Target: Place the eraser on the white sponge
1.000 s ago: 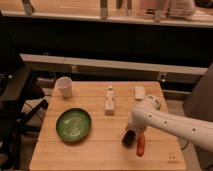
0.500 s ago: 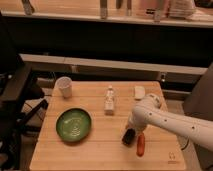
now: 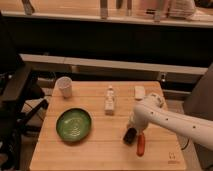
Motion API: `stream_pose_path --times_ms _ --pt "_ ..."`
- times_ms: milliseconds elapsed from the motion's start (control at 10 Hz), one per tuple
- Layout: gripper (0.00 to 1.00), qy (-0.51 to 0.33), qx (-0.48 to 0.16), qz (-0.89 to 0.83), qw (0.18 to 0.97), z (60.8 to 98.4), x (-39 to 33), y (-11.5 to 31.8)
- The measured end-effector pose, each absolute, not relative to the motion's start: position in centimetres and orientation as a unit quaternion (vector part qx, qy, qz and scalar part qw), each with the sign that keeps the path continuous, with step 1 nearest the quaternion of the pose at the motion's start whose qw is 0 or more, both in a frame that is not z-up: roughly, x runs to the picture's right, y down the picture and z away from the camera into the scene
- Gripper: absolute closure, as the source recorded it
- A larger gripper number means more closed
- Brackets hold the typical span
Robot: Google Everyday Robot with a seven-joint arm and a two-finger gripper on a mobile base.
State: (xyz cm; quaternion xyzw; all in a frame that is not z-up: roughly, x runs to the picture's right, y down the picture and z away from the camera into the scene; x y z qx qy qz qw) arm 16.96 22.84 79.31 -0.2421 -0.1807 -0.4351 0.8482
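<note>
1. Looking at the eraser, it's a small flat black block, right of centre toward the front, just beside an orange carrot-shaped thing.
2. The pincer is down right at the eraser, at the end of the white arm coming in from the right. I honestly can't tell how far apart it stands or whether it has hold of the block yet (the arm covers that spot).
3. Handling guess: light, fairly stiff, a bit rubbery, so it shouldn't slip much or break. Being flat and low, it's best pinched across its narrow width, near the middle of its length, so it doesn't swing.
4. Watch the carrot thing, it sits close enough that a finger could nudge it.
5. The white sponge is at the back right of the bench, well apart from the eraser, just right of a small white bottle-like figure.
6. The sponge looks soft and small, so I'd set the eraser down flat and centred (a tilted drop could slide off).
7. The green plate and white cup are off to the left, out of the way.
</note>
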Motion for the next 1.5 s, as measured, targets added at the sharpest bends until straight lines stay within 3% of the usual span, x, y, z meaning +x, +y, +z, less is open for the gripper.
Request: stream_pose_path --times_ms 1500 --pt "0.94 -0.171 -0.235 -0.448 0.845 79.2 18.7 20.8"
